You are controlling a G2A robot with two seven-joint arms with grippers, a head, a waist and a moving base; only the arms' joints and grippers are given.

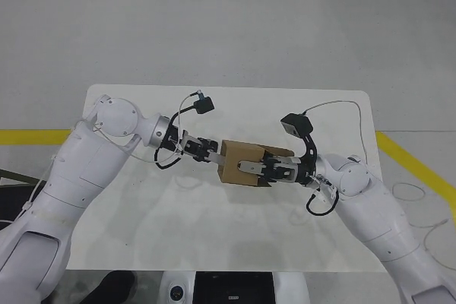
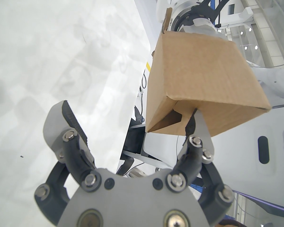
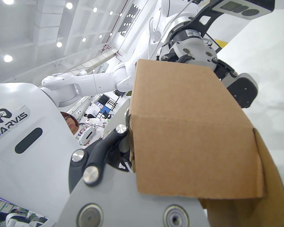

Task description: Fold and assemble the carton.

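Observation:
A brown carton [image 1: 242, 162] hangs above the white table [image 1: 137, 228] between my two arms. My right gripper [image 1: 254, 169] is shut on it from the right, with one silver finger [image 1: 249, 165] lying along its top face. In the right wrist view the carton [image 3: 189, 128] hides most of that gripper, and a loose flap [image 3: 271, 166] hangs at the near end. My left gripper [image 2: 131, 109] stands open at the carton's [image 2: 198, 76] left end. One of its fingers [image 2: 198, 124] touches the folded end flaps, while the other finger [image 2: 68, 119] is free.
Yellow floor tape [image 1: 23, 137] runs past both sides of the table. A thin cable [image 1: 342, 104] loops over the table's far right corner. Bare tabletop lies in front of and behind the carton.

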